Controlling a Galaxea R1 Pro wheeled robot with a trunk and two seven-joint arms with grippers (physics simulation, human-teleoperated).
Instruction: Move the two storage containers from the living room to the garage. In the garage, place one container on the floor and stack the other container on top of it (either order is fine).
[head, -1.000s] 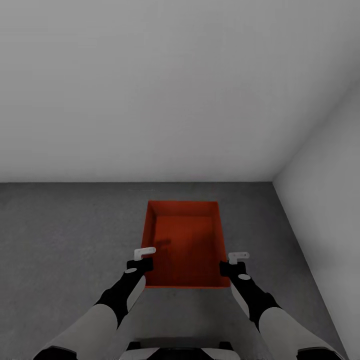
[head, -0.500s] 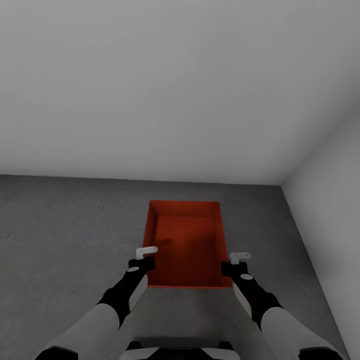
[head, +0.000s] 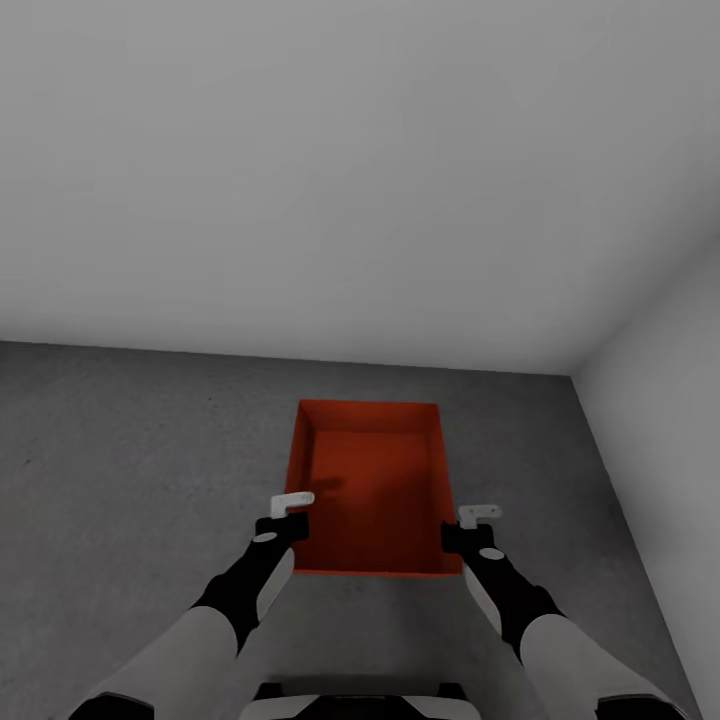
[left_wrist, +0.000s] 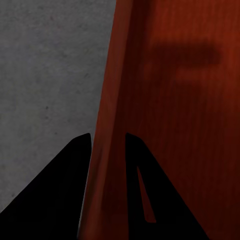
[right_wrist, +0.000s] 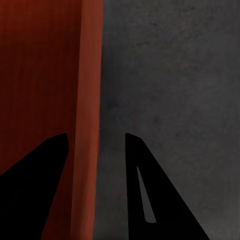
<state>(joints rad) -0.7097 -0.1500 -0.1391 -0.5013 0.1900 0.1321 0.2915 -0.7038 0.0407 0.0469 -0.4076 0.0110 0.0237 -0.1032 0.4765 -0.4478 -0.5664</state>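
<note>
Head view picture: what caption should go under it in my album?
Both end effectors, left and right, hold an orange-red container over the grey garage floor.

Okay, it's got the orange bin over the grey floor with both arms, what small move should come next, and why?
Probably lower the container straight down onto the concrete floor. The left pincer and right pincer straddle its side walls, bare floor lies around it, and whether it already rests there cannot be told.

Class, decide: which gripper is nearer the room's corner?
Right. The right gripper straddles the storage container's wall on the corner's side; the left gripper grips the opposite wall.
</note>
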